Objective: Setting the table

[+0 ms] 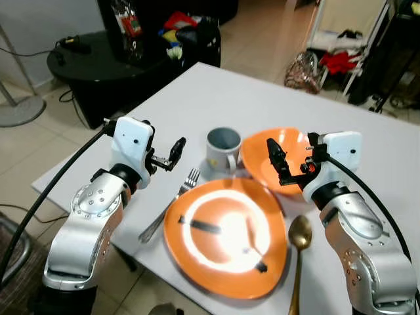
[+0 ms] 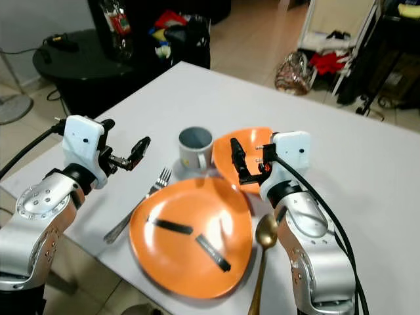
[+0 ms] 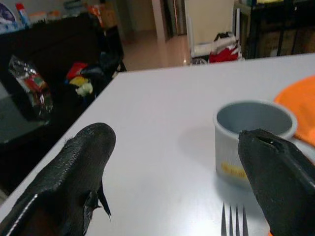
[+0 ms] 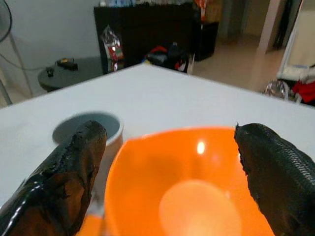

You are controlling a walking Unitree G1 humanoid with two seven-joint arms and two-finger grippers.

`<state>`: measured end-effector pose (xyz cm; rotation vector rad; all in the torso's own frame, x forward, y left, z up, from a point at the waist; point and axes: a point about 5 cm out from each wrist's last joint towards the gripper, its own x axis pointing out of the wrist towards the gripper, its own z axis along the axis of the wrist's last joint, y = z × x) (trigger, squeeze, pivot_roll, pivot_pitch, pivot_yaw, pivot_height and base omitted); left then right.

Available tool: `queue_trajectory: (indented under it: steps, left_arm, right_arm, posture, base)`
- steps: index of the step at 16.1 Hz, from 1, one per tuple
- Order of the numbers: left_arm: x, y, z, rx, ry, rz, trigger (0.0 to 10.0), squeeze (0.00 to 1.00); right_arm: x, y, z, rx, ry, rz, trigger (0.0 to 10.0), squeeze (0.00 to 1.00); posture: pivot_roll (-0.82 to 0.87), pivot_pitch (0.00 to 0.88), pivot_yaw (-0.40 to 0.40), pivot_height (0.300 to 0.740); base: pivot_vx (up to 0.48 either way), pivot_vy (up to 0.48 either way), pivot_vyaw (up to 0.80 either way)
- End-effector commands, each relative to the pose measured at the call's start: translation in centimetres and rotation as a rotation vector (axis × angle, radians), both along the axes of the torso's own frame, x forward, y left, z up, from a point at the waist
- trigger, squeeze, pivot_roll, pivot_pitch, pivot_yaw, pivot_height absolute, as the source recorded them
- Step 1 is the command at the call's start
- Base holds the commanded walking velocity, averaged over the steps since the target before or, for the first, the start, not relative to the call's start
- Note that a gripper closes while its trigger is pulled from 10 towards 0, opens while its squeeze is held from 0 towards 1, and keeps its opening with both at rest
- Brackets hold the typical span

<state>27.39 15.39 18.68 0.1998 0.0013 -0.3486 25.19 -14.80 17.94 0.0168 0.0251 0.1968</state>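
Observation:
On the white table (image 1: 210,98) lies an orange plate (image 1: 226,236) near the front edge. A fork (image 1: 169,205) lies to its left and a gold spoon (image 1: 299,249) to its right. Behind the plate stand a grey mug (image 1: 223,147) and an orange bowl (image 1: 256,161), side by side. My left gripper (image 1: 174,154) hovers open well above the table, left of the mug and over the fork's tines (image 3: 232,219). My right gripper (image 1: 279,163) is open above the bowl (image 4: 192,196), holding nothing.
A low black round table (image 1: 98,56) with a snack bag and clutter stands beyond the table's far-left corner. A white rack (image 1: 341,39) with clothes and a bag stands at the back right. The table's front-left edge runs just under my left arm.

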Motion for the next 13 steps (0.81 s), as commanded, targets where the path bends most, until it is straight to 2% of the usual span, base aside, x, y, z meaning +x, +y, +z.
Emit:
queue_trajectory:
  steps: [1,7,13]
  left_arm:
    - [0.03,0.12,-0.15,0.006,0.012,0.013,10.0,0.0]
    - [-0.14,0.18,-0.23,0.01,0.015,0.016,10.0,0.0]
    - [-0.25,0.12,-0.34,0.014,0.017,0.011,10.0,0.0]
  right_arm:
    - [-0.04,-0.08,-0.13,-0.01,-0.001,-0.006,10.0,0.0]
    - [0.14,-0.1,-0.42,-0.008,0.018,0.002,10.0,0.0]
    - [0.14,0.07,-0.75,0.001,0.028,0.014,10.0,0.0]
  posture:
    - [0.07,0.0,0.029,0.74]
    - [0.08,0.0,0.016,0.74]
    - [0.09,0.0,0.009,0.74]
  base:
    - [-0.255,0.0,0.0]
    - [-0.256,0.0,0.0]
    - [0.0,0.0,0.0]
